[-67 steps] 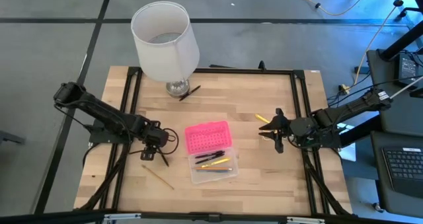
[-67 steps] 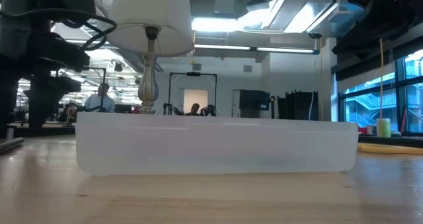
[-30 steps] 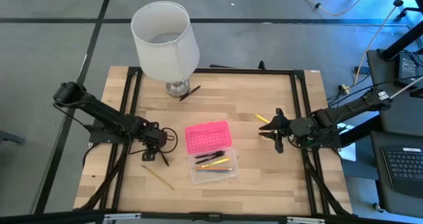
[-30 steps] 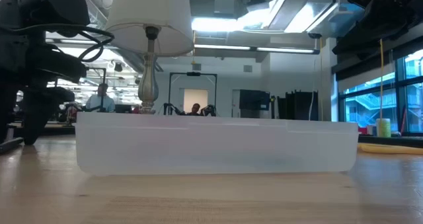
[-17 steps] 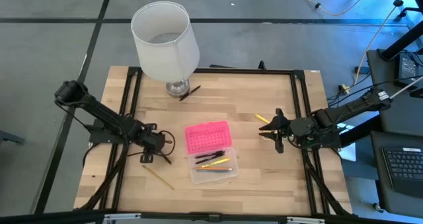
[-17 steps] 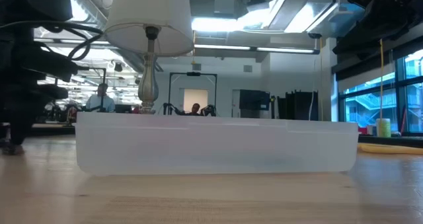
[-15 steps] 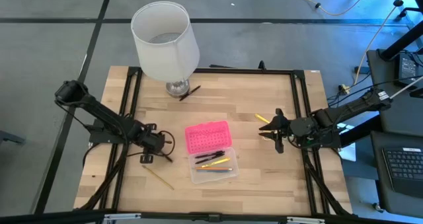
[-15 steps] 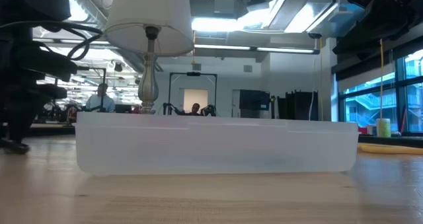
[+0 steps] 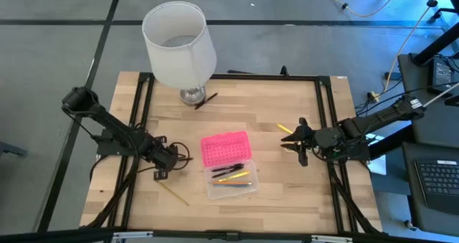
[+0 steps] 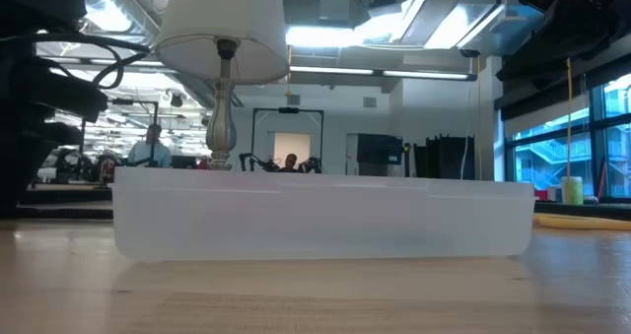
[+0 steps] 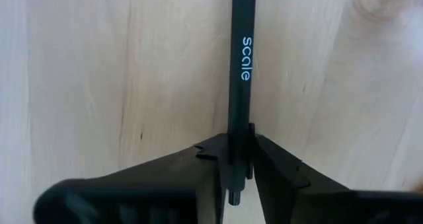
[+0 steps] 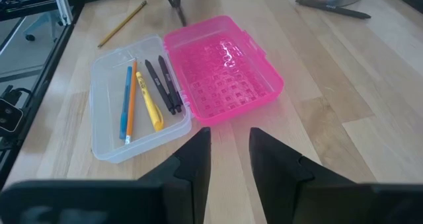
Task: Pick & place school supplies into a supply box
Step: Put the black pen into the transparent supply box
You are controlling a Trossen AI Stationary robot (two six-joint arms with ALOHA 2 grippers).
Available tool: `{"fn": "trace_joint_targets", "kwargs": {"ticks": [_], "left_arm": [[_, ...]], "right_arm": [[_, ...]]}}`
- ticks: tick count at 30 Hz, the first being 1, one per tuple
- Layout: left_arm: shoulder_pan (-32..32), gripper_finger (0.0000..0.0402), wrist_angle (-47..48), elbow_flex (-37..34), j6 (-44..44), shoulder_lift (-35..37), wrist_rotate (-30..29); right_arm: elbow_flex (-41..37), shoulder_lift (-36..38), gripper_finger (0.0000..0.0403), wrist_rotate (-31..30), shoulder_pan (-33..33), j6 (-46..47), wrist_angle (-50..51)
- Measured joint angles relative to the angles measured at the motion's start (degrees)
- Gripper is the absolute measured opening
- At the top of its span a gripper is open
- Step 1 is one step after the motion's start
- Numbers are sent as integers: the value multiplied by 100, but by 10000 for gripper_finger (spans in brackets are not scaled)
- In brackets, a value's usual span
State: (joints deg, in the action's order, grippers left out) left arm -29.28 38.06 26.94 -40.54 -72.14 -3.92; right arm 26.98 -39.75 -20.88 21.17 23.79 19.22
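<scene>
From my seat, starting at the left of the worktop point(image 9: 287, 186), my left pincer point(image 9: 171, 165) sits low on the wood just left of the supply box point(image 9: 229, 168), and the wrist picture shows its two fingers point(image 11: 208, 154) pressed in on a black pen point(image 11: 241, 72), one on each side near its end. The pen's long axis runs straight out ahead of the pincer, lying flat on the wood, so I judge the grip is square across the shaft and the lift can go straight up before I swing right toward the box. A tan pencil point(image 9: 170, 192) lies loose on the worktop nearby, toward the near edge. The box lies open in the middle, pink lid point(image 12: 225, 69) folded back flat and the clear tray point(image 12: 106, 145) already holding black pens, a yellow marker and two slim pencils side by side. Further back, another dark pen point(image 9: 205, 99) lies beside the foot of a lamp point(image 9: 179, 46). On the right, my right pincer point(image 9: 299, 148) waits over the worktop, well apart from the box, fingers a little spread and holding nothing; a yellow piece point(image 9: 285, 128) lies just beside it. The left arm is plainly nearer the pen and the tray, a short carry rightward.
</scene>
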Motion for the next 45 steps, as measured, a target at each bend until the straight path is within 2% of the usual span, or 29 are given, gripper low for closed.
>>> {"fn": "trace_joint_targets", "kwargs": {"ticks": [9, 24, 28, 32, 36, 41, 45], "left_arm": [[3, 38, 34, 166, 45, 18, -7], [7, 39, -167, 1159, -367, 20, 263], [47, 40, -906, 1511, 16, 22, 43], [231, 38, -1914, 1761, 642, -52, -475], [565, 38, -2194, 2169, 900, -416, -497], [959, 39, -2147, 2892, 1320, -1301, -109], [1233, 40, -1938, 3514, 1144, -2052, 248]], "right_arm": [[0, 2, 108, 0, 0, -18, -2], [0, 2, 108, -2, 0, -165, -4], [0, 2, 108, -43, 0, -198, -4], [0, 2, 108, -50, 0, -308, -8], [0, 2, 108, -50, 0, -315, -15], [0, 2, 108, -50, 0, -326, -15], [0, 2, 108, -50, 0, -328, -11]]}}
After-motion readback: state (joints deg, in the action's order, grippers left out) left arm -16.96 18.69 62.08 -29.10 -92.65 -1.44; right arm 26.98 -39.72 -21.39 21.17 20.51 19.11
